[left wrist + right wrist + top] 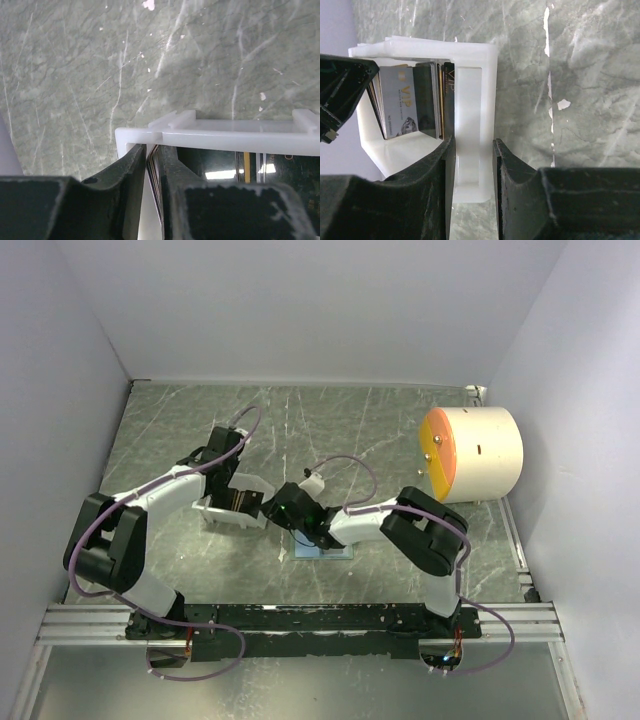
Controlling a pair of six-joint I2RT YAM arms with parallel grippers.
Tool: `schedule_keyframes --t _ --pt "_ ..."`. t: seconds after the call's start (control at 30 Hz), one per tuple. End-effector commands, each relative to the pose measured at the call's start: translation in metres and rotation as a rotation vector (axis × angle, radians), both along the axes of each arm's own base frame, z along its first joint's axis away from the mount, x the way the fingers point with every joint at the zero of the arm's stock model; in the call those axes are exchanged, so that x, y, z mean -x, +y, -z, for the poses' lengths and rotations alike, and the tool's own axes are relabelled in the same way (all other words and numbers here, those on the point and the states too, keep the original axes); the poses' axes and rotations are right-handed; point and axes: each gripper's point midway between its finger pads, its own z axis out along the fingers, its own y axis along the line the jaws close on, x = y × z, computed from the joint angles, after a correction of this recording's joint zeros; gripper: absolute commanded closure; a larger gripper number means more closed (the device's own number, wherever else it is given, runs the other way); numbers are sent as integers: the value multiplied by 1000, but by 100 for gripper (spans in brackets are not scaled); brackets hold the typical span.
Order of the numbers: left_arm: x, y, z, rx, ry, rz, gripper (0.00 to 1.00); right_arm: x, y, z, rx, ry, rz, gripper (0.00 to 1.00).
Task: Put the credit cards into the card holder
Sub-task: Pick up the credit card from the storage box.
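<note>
Left gripper (154, 172) pinches upright credit cards (402, 107) at white tray (470, 55) corner. Right gripper (472, 150) clamps tray end wall. Card holder (335, 553) lies beneath right gripper (partly hidden). Advise straight upward pull, one card only.

Glossy cards (402, 107), smooth white plastic tray (470, 90)
</note>
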Motion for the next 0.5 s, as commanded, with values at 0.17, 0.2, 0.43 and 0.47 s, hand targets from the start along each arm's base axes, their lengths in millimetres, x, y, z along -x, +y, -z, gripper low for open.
schedule_keyframes --t 0.17,0.2,0.43,0.47 --pt "-11 -25 -16 90 -22 212 80 12 -7 11 112 -15 -119 65" --pt "-11 -26 -17 94 -28 220 79 10 -5 10 120 -22 -136 61" --pt "-11 -31 -17 95 -34 276 79 -27 -17 -21 234 -134 -222 40" --pt "-11 -31 -16 96 -33 278 79 -32 -20 -24 254 -159 -253 39"
